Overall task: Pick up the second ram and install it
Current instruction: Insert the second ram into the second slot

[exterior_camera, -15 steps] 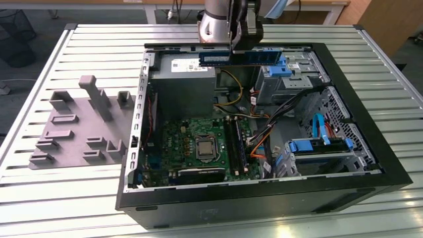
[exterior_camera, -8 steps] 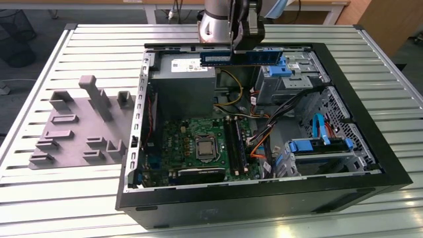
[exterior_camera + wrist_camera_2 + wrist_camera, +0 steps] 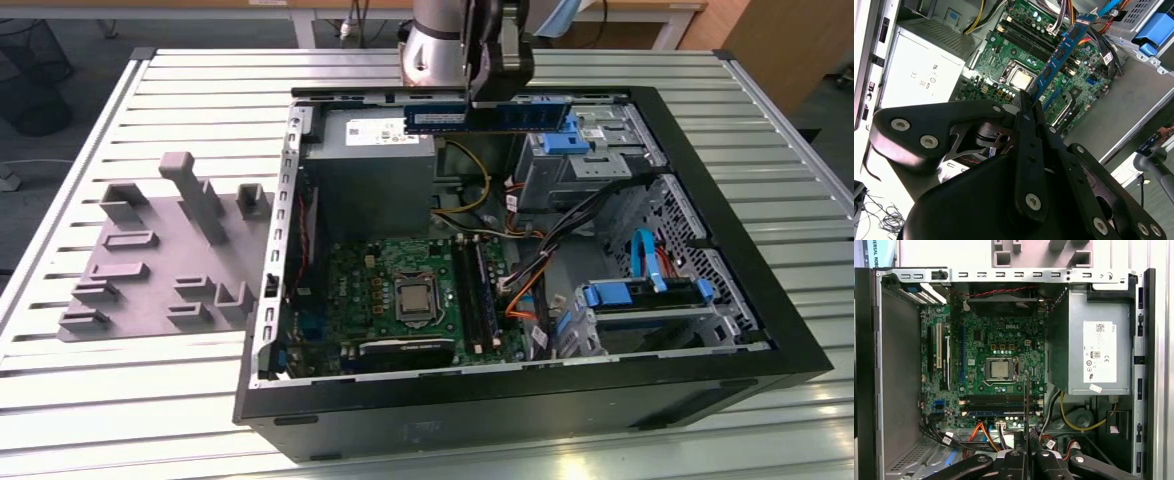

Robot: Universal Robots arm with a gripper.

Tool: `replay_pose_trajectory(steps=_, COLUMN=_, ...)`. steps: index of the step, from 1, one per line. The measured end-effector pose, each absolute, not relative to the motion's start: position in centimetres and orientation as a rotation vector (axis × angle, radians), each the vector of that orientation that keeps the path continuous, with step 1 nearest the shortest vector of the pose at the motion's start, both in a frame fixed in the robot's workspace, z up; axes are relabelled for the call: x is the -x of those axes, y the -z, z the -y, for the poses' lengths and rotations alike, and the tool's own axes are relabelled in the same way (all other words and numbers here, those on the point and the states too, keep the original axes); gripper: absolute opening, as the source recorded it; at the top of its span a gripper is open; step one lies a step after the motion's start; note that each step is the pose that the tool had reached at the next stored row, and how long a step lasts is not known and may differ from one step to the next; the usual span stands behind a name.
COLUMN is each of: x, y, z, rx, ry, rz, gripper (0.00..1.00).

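Gripper [image 3: 497,100], clamped on the second ram [image 3: 534,114], hangs over the open case's [image 3: 507,410] far end, the stick lying crosswise to the motherboard [image 3: 360,290] slots below.

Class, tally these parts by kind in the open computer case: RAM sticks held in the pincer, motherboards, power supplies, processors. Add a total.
RAM stick held in the pincer: 1
Motherboard: 1
Power supply: 1
Processor: 1
Total: 4
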State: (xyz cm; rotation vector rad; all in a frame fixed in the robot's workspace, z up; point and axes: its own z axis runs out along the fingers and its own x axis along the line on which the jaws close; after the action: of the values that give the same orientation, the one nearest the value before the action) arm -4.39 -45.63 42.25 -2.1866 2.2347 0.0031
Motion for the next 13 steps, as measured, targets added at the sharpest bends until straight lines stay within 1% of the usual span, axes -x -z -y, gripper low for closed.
replay_pose_trajectory(steps=13, x=4.39, y=-42.24, z=45.63, rx=2.18, ry=-0.003, rz=-2.241, gripper=0.14)
